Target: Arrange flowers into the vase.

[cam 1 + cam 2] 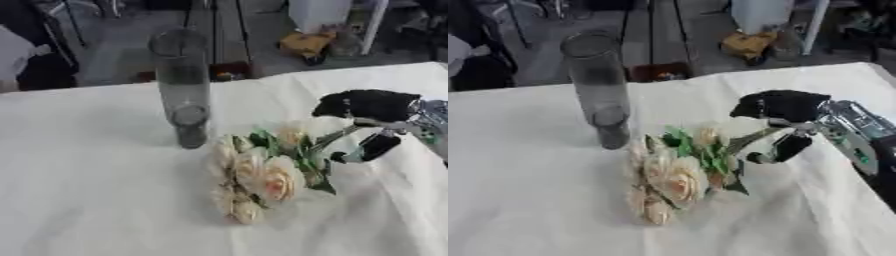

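Right hand open around flower stems, glass vase (598, 87) upright beside blooms

Soft, even light washed the white surface (96, 200) — everything looked blurred, with faint shadows beside the vase (182, 85).

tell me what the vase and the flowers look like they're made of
Vase: probably clear glass or clear plastic, smooth; the floor and tablecloth show through its wall. Flowers: cream petals, green leaves; whether fabric or real is not clear. The right hand is open around their stems.
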